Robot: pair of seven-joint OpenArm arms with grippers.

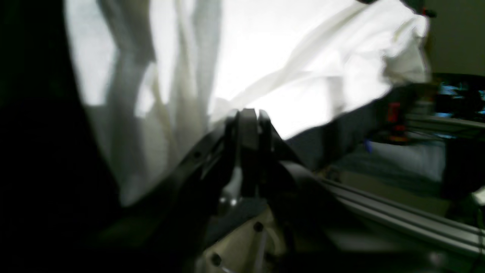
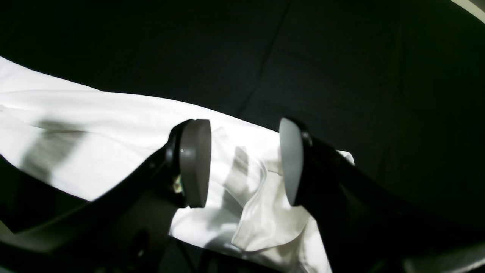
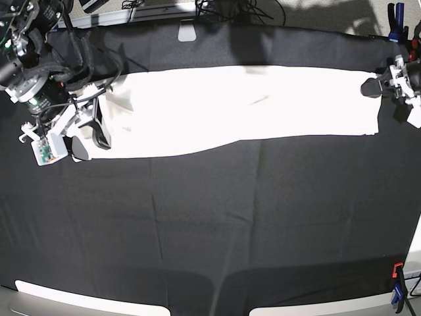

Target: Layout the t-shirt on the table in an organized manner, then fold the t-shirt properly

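One white cloth t-shirt [image 3: 243,108] lies on the large black wrinkled cloth worktop [image 3: 210,224], stretched into a long band whose long axis runs side to side in the base view, near the far edge. Only plain white shows; no lettering can be read. Two arms work it. The left gripper [image 3: 373,86] has its fingers narrowed, pinching the shirt's edge at that end. The right gripper [image 2: 244,163] hovers over the other end, fingers [image 2: 195,163] part open, holding nothing. One red-and-blue clamp [image 3: 397,294] sits at a near corner.
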